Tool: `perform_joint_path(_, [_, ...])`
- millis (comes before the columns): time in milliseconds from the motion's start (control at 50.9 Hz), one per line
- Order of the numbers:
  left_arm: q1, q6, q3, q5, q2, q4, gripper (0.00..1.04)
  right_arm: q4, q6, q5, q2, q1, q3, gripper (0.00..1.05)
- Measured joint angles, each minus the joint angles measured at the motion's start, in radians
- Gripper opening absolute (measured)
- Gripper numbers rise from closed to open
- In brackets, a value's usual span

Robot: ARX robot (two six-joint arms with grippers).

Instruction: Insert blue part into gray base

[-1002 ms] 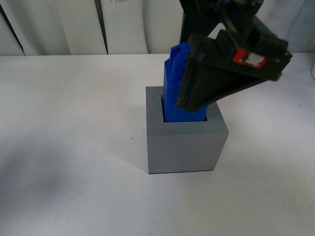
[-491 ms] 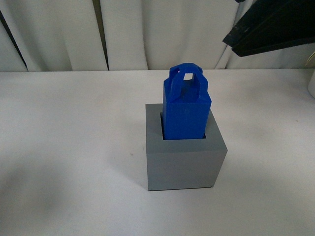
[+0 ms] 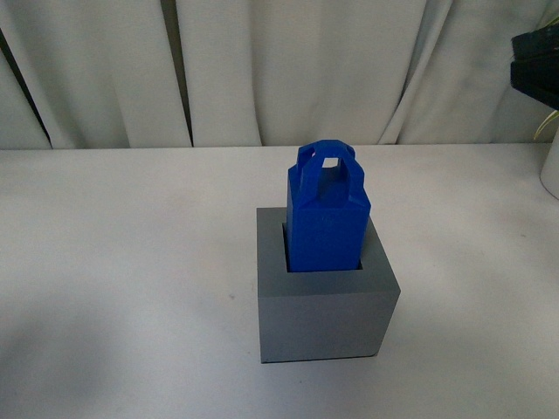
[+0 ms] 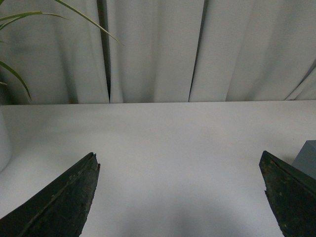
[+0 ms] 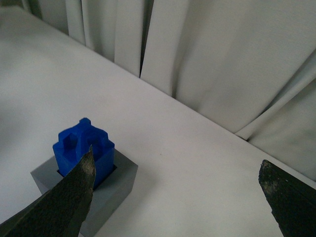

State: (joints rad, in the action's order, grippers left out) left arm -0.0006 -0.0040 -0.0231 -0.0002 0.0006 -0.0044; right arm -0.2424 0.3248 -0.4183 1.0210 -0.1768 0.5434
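The blue part point(image 3: 327, 218) stands upright in the square recess of the gray base point(image 3: 327, 310) at the middle of the white table, its loop handle on top. Both show in the right wrist view, the blue part point(image 5: 81, 148) inside the gray base point(image 5: 111, 190). My right gripper point(image 5: 177, 170) is open and empty, raised well above and away from them; a dark piece of it shows at the front view's right edge point(image 3: 537, 70). My left gripper point(image 4: 180, 170) is open and empty over bare table, with a corner of the gray base point(image 4: 307, 158) beside it.
White curtains point(image 3: 279, 70) hang behind the table's far edge. A white pot point(image 3: 550, 166) stands at the right edge. Plant leaves point(image 4: 19, 59) and a white pot edge point(image 4: 4, 143) show in the left wrist view.
My right gripper has let go of the blue part and lifted up and away to the right, out of most of the front view. The blue part stays in the base.
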Motion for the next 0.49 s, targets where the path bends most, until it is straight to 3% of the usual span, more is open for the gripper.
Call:
perform_joint_path(236, [0.000,0.000,0.000,0.000,0.000,0.000,0.99,-0.018,-0.090,0.005,-0.006,0.001,-0.016,0.97])
perform_joint_path(275, [0.000,0.000,0.000,0.000,0.000,0.000,0.99,-0.081,-0.127,0.110,-0.006,-0.020,-0.039,0.94])
perform_joint_path(295, [0.000,0.000,0.000,0.000,0.000,0.000,0.99,-0.170,-0.163,0.252,-0.011,-0.039,-0.075,0.88])
perform_joint_path(354, [0.000,0.000,0.000,0.000,0.000,0.000,0.99,-0.319,-0.232,0.494,-0.037,-0.045,-0.159,0.76])
perform_joint_path(393, [0.000,0.000,0.000,-0.002,0.000,0.000,0.99,-0.357,-0.266,0.590,-0.069,-0.031,-0.202,0.67])
perform_joint_path(491, [0.000,0.000,0.000,-0.001,0.000,0.000,0.99,-0.370,-0.298,0.590,-0.135,0.004,-0.273,0.47])
